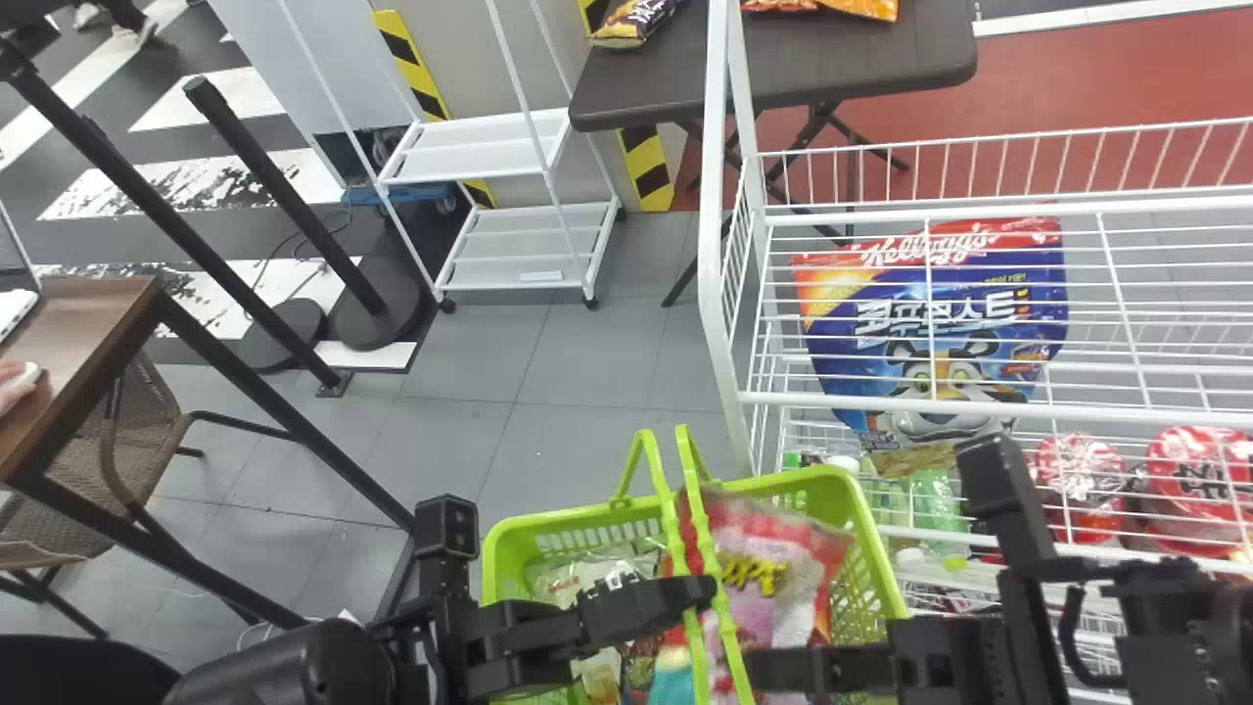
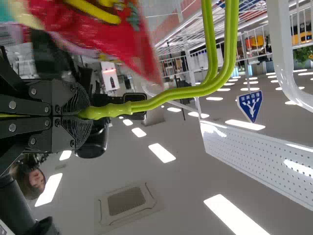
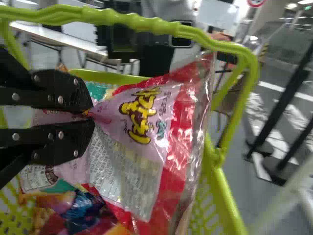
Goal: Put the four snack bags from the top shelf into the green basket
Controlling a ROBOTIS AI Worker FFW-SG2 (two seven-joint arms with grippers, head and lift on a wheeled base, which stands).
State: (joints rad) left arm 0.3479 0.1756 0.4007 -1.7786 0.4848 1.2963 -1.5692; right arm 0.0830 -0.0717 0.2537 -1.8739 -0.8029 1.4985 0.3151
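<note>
Right pincer (image 1: 759,670) closed on a snack bag (image 3: 156,117), green basket (image 1: 832,478) beneath.
Left pincer (image 1: 693,595), opposite, clamps the basket's handles (image 2: 195,90) tight.

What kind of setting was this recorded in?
Probably a mock shop corner inside a larger hall: a white wire rack holds packaged food, a green shopping basket stands beside it, and rows of ceiling lights run overhead.

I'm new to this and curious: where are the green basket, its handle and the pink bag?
Basket (image 1: 832,478), head view: its rim.
Handle (image 2: 107,110), left wrist view: its bumpy part.
Pink bag (image 3: 131,152), right wrist view: its middle.
</note>
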